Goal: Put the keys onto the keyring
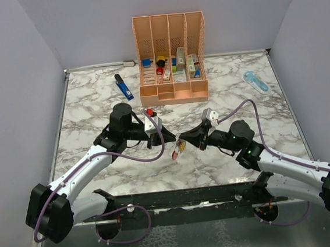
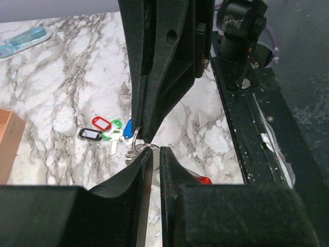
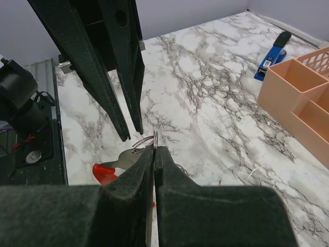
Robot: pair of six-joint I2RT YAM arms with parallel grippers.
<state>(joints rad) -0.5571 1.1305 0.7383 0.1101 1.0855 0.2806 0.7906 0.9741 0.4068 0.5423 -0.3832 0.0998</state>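
bench: white marble pattern with grey veins. both arms are bolted at its near edge and reach in to meet over its middle.

left pincer: fingers a narrow slit apart, tips right at the keyring, a thin wire ring. whether they pinch it cannot be told.

right pincer: closed tight, tip to tip with the left one. the wire ring stands up out of its closed tips, nipped between them.

red-ended key or tag: one part bright red, the other grey-white. sits just below the two pincers' tips, over the middle of the bench, partly hidden by the right fingers. whether it lies on the marble or hangs cannot be told, nor whether it joins the wire ring.

keys: small bunch with plain metal blades and tags in red, green, blue and black. just beside the wire ring, on the side toward the far edge. whether threaded on it cannot be told.

blue pen-like tool: lies flat toward the far left corner, well apart from the pincers and just left of the organiser.

organiser: peach plastic, four upright slots with low front trays, standing against the middle of the far edge. small coloured items fill the slots.

pale blue oblong gadget: lies flat toward the far right corner, apart from everything else.
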